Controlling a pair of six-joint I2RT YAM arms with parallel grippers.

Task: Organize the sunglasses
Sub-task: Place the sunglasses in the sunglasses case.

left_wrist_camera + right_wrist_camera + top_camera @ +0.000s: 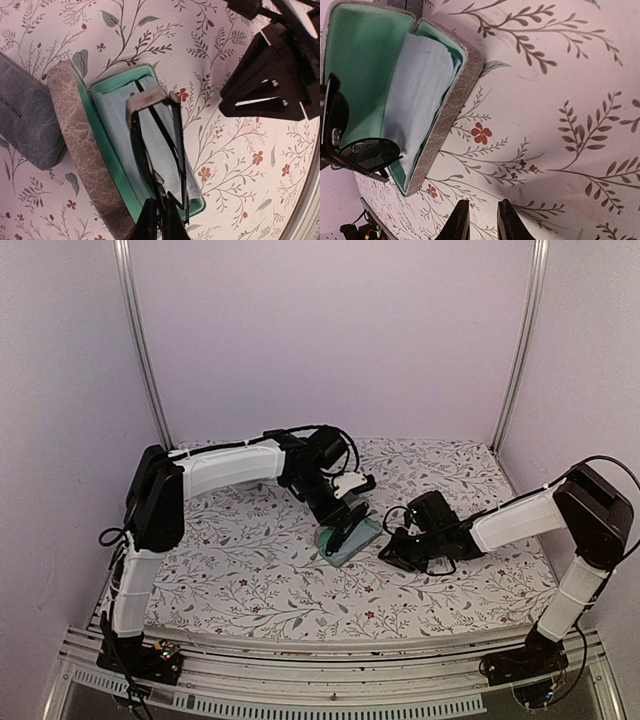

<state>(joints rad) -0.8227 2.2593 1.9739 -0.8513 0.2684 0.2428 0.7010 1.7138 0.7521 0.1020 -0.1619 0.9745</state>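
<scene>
My left gripper [160,207] is shut on a pair of black wire-frame sunglasses [141,150] and holds them folded over an open tan-grey case [70,135] with green lining. A light blue cloth [117,130] lies in the case under them. From above, this gripper [342,520] is over the case [364,537] at mid table. The right wrist view shows the same case [452,95], the cloth [420,85] and a dark lens [370,152]. My right gripper [482,212] is slightly open and empty, just right of the case [393,552]. The other pair is out of view.
A closed blue-grey case [25,115] lies against the open case's lid side, under my left arm. The right gripper's black body [265,90] is close to the open case's far end. The floral tablecloth [250,570] covers the table, with white walls behind.
</scene>
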